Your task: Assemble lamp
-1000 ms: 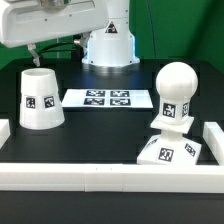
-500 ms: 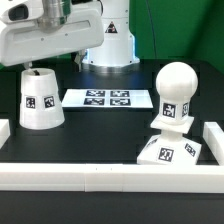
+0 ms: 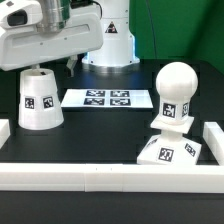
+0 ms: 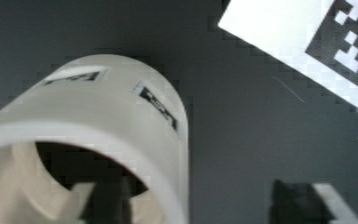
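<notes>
Exterior view: arm dropped lower and closer over the shade [image 3: 40, 98] than a second ago, now hanging right above its top at 10 o'clock; points to a grasp of the shade as the next step. Bulb [image 3: 175, 92] already seated upright on the base [image 3: 170, 150] at 4 o'clock, well apart from the shade. Marker board [image 3: 108, 99] flat between them toward 12 o'clock. Black table [image 3: 90, 140], white border rails, green backdrop behind. Wrist view: pincer [image 4: 208, 205] spread, one finger inside the shade's open top, the other outside its wall, nothing pinched yet; marker board corner at 1 o'clock.
</notes>
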Available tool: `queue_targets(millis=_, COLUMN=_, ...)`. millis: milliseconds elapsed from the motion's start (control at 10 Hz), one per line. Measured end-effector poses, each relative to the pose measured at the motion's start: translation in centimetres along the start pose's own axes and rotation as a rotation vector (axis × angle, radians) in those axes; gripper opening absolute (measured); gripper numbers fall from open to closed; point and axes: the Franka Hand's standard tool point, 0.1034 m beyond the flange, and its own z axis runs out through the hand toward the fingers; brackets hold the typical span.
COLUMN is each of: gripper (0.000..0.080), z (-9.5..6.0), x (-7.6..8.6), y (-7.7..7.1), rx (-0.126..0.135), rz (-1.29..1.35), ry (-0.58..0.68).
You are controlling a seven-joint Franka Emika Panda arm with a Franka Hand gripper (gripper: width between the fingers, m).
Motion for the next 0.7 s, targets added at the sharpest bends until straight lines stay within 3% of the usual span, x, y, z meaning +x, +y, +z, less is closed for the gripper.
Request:
queue_targets(millis=100, gripper=0.0263, z=0.0, x=0.0, y=0.0, rx=0.0, rz=0.0, ry=0.0)
queue_targets(millis=200, gripper=0.0128, z=0.1, x=0.0, y=0.0, rx=0.001, rz=0.0, ry=-0.001)
queue_targets(millis=300, gripper=0.0128, z=0.0, x=0.0, y=0.0, rx=0.001, rz=-0.001, ry=-0.001)
queue_targets(millis=400, gripper=0.0045, z=-0.1, x=0.1, y=-0.1, rx=0.001, rz=-0.003, ry=0.0)
queue_targets(millis=700, gripper=0.0045, z=-0.4, x=0.7, y=-1.2, rx=0.03, rz=-0.004, ry=-0.021)
